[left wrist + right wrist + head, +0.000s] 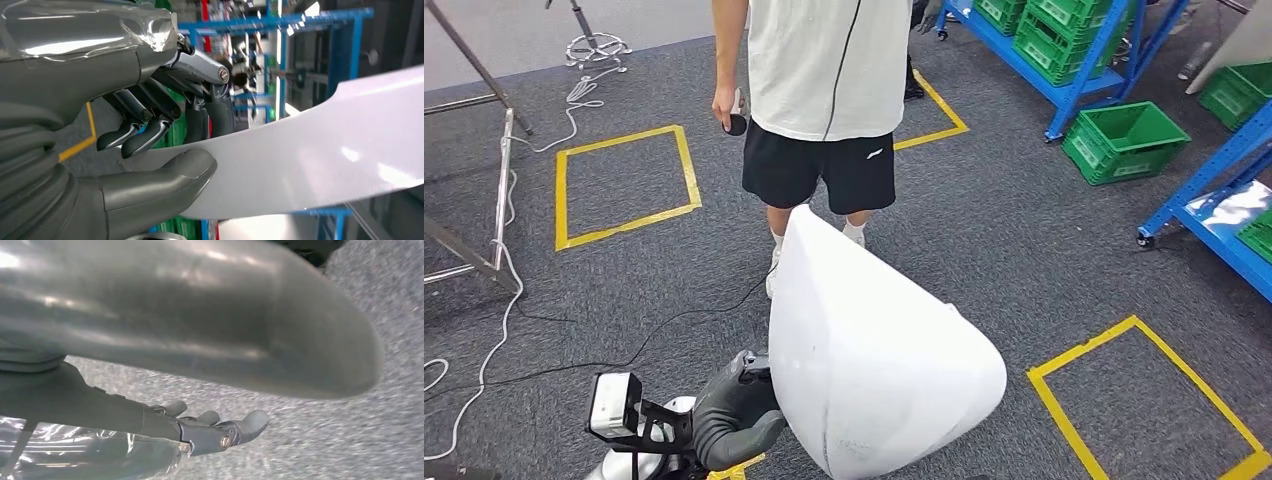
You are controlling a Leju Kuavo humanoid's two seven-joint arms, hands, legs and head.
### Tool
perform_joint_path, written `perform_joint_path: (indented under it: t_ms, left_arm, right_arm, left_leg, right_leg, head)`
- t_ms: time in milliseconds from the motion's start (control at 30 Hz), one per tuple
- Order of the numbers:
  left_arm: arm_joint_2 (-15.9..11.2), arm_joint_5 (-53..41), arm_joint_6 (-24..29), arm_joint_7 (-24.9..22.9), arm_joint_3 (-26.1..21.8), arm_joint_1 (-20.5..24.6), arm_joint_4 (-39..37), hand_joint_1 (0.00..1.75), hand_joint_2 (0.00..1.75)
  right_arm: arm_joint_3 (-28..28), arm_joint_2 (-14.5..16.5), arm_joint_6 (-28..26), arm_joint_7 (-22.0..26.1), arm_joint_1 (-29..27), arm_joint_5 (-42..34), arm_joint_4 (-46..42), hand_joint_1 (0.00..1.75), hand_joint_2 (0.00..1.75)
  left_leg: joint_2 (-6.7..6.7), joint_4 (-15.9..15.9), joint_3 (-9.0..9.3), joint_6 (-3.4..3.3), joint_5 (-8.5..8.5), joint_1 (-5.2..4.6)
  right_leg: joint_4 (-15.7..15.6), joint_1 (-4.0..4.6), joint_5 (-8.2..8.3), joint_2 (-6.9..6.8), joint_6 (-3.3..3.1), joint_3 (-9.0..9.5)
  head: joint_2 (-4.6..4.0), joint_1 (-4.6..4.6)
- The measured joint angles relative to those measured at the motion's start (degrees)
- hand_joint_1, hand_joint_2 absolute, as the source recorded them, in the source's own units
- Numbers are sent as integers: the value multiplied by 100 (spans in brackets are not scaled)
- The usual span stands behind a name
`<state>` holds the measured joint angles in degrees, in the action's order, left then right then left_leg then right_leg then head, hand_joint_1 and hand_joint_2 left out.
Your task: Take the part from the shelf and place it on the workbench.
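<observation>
Your left hand (736,410) is gripping the white curved part (874,360) at its lower left edge; in the left wrist view the thick thumb (165,177) is pressing one face of the panel (320,155) while the darker fingers (150,125) are curling over the other. Your right hand (210,430) is hanging empty over the carpet, fingers stretched out and apart, its grey thumb close to the camera. The part is being carried low in front of you, above grey carpet (984,200) with yellow tape squares (624,185). A person (824,90) is standing just beyond it, holding a small dark object (736,122). Blue shelving (1074,60) with green bins (1124,140) is standing to the right.
</observation>
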<state>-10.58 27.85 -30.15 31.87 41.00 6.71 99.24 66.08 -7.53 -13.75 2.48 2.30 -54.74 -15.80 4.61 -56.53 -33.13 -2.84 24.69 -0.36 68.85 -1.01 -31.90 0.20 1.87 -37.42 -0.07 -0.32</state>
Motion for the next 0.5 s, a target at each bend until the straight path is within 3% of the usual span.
perform_joint_path:
  t_ms: [33, 100, 133, 200, 233, 300, 333, 400, 433, 467, 500]
  left_arm:
    - [0, -37, 34, -17, -8, -12, 14, 175, 175]
    - [-2, -172, 146, -43, -19, -20, 64, 175, 175]
    - [-4, -249, 219, -65, -21, -21, 96, 175, 175]
    - [-7, -364, 387, -165, -17, -20, 174, 175, 175]
    - [-7, -385, 464, -228, -14, -11, 213, 175, 175]
    - [-5, -360, 550, -336, -9, 41, 277, 175, 175]
    - [-3, -321, 551, -374, -4, 74, 295, 175, 175]
    - [-4, -209, 479, -449, 12, 125, 303, 175, 175]
    - [-8, -155, 428, -485, 25, 137, 303, 175, 175]
    - [-13, -108, 380, -522, 37, 148, 304, 175, 175]
    - [-18, -63, 328, -563, 49, 158, 306, 175, 175]
  right_arm:
    - [-10, -4, 6, 43, -14, -39, 1, 0, 0]
    - [-34, -23, 76, 130, -55, -108, 8, 0, 0]
    - [-48, -31, 136, 159, -74, -141, 13, 0, 0]
    - [-85, -13, 281, 186, -87, -201, 33, 0, 0]
    - [-102, 4, 347, 181, -84, -219, 50, 0, 0]
    - [-119, 64, 460, 160, -81, -225, 93, 0, 0]
    - [-121, 89, 504, 142, -83, -222, 121, 0, 0]
    - [-122, 143, 580, 99, -89, -228, 172, 0, 0]
    - [-124, 173, 609, 83, -87, -236, 193, 0, 0]
    - [-128, 198, 631, 69, -82, -245, 213, 0, 0]
    - [-135, 234, 643, 59, -75, -260, 227, 0, 0]
  left_leg:
    - [75, -3, 6, 6, 5, -5]
    - [209, -19, 0, 34, 23, -30]
    - [259, -24, -12, 49, 28, -33]
    - [339, -37, -38, 84, 40, -27]
    - [286, -79, -61, 111, 73, -28]
    - [-25, -473, -245, 180, 280, -24]
    - [-225, -834, -426, 215, 436, -11]
    - [-412, -1603, -853, 262, 686, 35]
    - [-438, -1772, -975, 272, 685, 49]
    - [-457, -1715, -981, 270, 581, 57]
    - [-494, -1420, -855, 252, 389, 56]
  right_leg:
    - [-430, 2, 197, 82, 22, 166]
    - [-1052, 20, 478, 234, -6, 428]
    - [-1154, 33, 526, 265, -40, 475]
    - [-1169, 29, 544, 188, -90, 507]
    - [-1179, 17, 545, 147, -116, 527]
    - [-1204, -6, 525, 49, -185, 587]
    - [-1204, 14, 506, -4, -220, 615]
    - [-1203, 42, 469, -130, -267, 651]
    - [-1203, 52, 453, -192, -278, 665]
    - [-1203, 59, 436, -253, -282, 683]
    - [-1203, 68, 415, -310, -281, 709]
  head:
    - [0, 1]
    - [0, -3]
    - [0, -6]
    - [0, -9]
    - [0, -13]
    - [0, -40]
    - [0, -52]
    - [0, -62]
    - [0, -64]
    - [0, -66]
    - [0, -64]
